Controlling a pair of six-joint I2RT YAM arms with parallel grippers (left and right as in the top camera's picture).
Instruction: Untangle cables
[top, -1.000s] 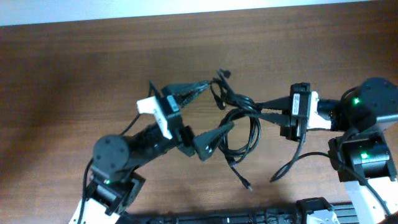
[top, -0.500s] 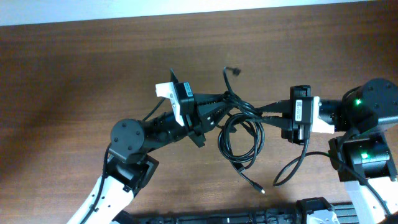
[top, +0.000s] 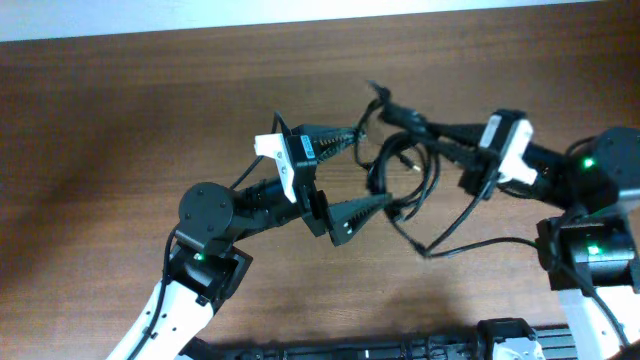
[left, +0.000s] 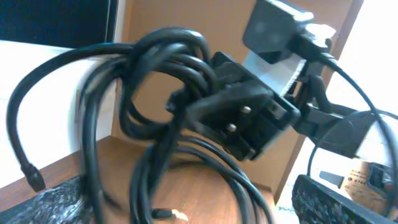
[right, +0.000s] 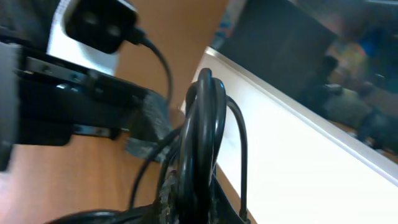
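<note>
The right gripper (top: 400, 115) has carried the cables (top: 434, 172) farther away, and the left gripper (top: 370, 164) is still wide open beside them. The right gripper is clamped on the bundle above the table (top: 120, 120) centre. The loops look knotted, so untangling seems barely begun.

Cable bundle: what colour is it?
The cable bundle is plain black, with no pattern. The left wrist view shows it best.
</note>
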